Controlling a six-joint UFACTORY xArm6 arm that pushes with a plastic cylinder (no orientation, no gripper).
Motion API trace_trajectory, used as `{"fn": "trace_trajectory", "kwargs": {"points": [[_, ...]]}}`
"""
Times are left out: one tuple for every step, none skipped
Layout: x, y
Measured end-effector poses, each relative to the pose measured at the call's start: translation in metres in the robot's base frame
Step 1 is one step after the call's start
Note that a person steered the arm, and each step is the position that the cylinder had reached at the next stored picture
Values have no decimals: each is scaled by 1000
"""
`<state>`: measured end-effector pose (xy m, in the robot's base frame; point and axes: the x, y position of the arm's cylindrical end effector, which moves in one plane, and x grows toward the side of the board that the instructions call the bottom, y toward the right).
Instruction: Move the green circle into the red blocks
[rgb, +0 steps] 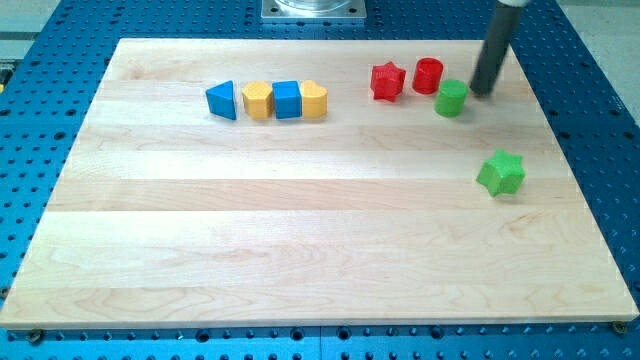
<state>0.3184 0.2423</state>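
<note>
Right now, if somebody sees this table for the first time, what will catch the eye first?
Probably my tip, a dark rod at the view's top right, just right of the green circle, which sits close beside the red cylinder and red star. Next, the tight blue-and-yellow row at upper left, and a lone green star at right.

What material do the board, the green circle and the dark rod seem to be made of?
Board: pale wood, smooth, with visible grain and plank seams. Green circle: probably matte plastic, uniformly coloured. Rod, ending at my tip just right of the circle: dark, slightly glossy, maybe metal or plastic.
</note>
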Motion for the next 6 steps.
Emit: {"fn": "trace_trajectory", "kwargs": {"points": [[26,-13],[14,-72],[37,-83],[3,-33],[-5,-45],[-19,-79]]}}
